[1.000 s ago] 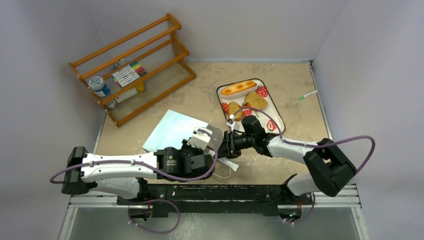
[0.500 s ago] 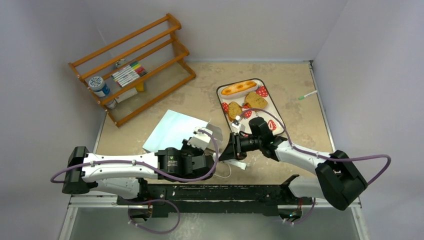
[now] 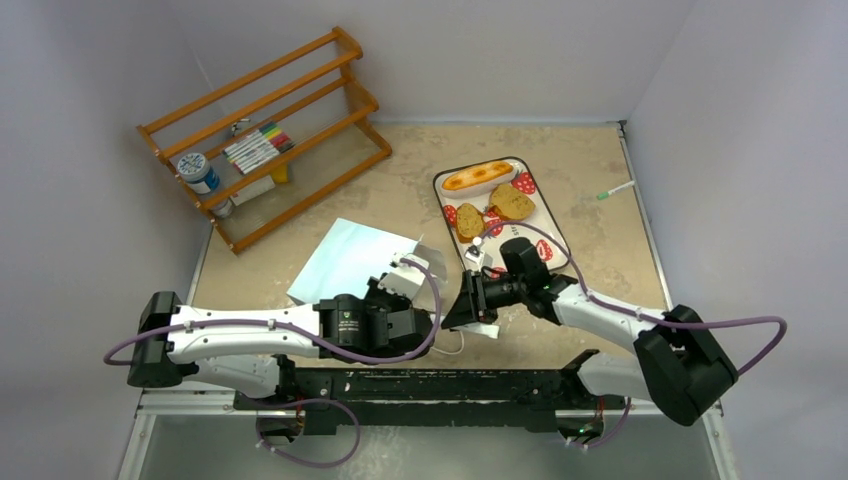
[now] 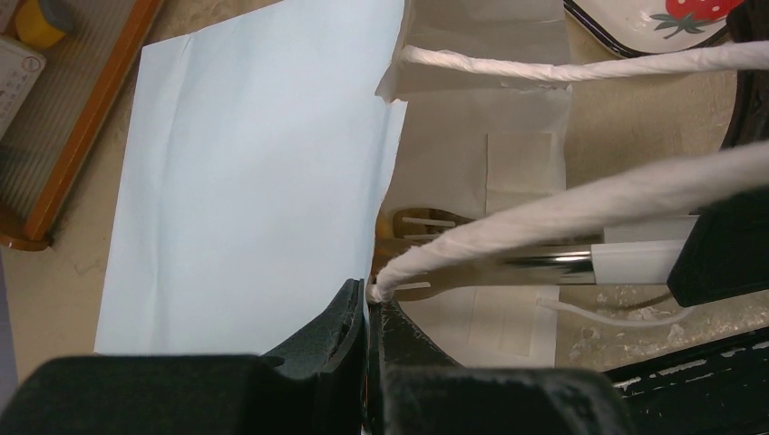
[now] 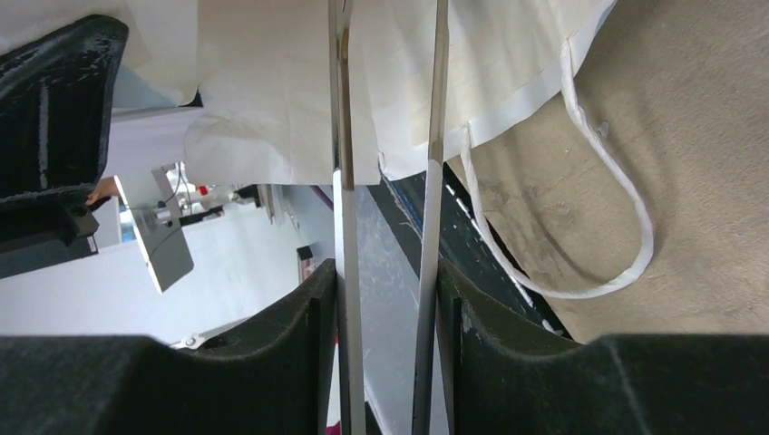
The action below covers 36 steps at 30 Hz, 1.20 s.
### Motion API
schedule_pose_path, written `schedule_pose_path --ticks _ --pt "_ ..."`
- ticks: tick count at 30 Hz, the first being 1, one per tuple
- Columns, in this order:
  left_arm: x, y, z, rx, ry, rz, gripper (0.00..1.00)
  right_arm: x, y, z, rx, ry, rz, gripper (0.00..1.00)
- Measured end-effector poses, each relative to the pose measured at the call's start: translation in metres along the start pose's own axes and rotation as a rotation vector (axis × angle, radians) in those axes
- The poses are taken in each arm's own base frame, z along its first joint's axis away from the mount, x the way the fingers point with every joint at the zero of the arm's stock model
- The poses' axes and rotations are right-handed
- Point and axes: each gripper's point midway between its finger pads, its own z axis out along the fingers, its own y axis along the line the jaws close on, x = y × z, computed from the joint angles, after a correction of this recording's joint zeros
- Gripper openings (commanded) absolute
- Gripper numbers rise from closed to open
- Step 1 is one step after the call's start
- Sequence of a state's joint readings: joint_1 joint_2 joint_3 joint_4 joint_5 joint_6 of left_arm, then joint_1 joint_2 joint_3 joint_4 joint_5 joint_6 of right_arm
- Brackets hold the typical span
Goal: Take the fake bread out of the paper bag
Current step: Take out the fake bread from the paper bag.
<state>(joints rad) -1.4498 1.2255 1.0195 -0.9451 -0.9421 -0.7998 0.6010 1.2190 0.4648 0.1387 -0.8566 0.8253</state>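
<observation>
Beige bench (image 3: 590, 150): your left tool (image 4: 367, 304) pinches the rim of the flat pale-blue paper bag (image 4: 254, 181); your right tool (image 5: 385, 290) clamps long metal tongs (image 5: 342, 227) reaching inside. Any toy bread there is hidden; likely light and stiff, so pinch mid-body.

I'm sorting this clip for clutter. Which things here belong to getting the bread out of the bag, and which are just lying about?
In the job: paper bag, fake bread, tongs, tray, left hand, right hand.
Lying about: wooden rack, markers, jar, green pen.
</observation>
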Motion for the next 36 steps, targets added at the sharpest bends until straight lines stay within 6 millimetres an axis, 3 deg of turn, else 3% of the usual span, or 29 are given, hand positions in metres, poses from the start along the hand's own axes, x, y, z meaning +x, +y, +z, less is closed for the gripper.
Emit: schedule_pose_path --ticks 20,32,36 --pt "-0.003 -0.01 0.0 0.008 -0.011 0.046 0.0 0.001 -0.015 0.016 -0.02 0.081 0.103 0.46" --pt "-0.006 -0.014 0.0 0.018 -0.025 0.057 0.0 -0.023 -0.012 0.031 -0.047 0.071 0.121 0.48" --pt "-0.007 -0.015 0.001 0.018 -0.028 0.057 0.0 -0.029 -0.012 0.035 -0.051 0.068 0.123 0.42"
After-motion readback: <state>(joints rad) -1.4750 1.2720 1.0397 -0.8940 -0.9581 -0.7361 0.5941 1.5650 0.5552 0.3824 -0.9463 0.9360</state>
